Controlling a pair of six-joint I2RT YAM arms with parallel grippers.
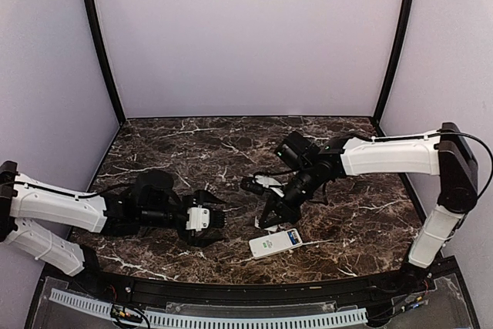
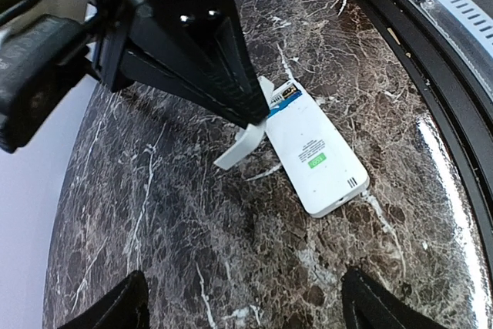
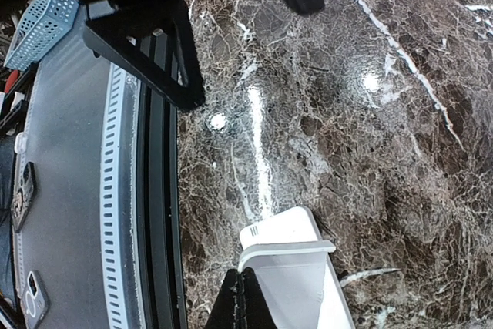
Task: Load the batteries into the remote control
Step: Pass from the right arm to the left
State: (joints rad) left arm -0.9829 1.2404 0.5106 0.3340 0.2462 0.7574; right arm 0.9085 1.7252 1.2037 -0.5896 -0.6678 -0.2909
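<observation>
The white remote control (image 1: 273,244) lies back up on the marble table near the front edge. It also shows in the left wrist view (image 2: 317,153) and the right wrist view (image 3: 280,230). The blue and dark batteries (image 1: 293,236) sit in its open compartment (image 2: 283,96). My right gripper (image 1: 266,219) is shut on the small white cover piece (image 3: 296,267), which it holds tilted over the remote's compartment end (image 2: 241,146). My left gripper (image 1: 216,219) is open and empty, low over the table to the left of the remote, with its fingertips (image 2: 115,306) wide apart.
A black rail (image 3: 158,213) and a grey perforated cable tray (image 1: 208,317) run along the table's near edge, close to the remote. Purple walls with black corner posts (image 1: 100,44) close in the back and sides.
</observation>
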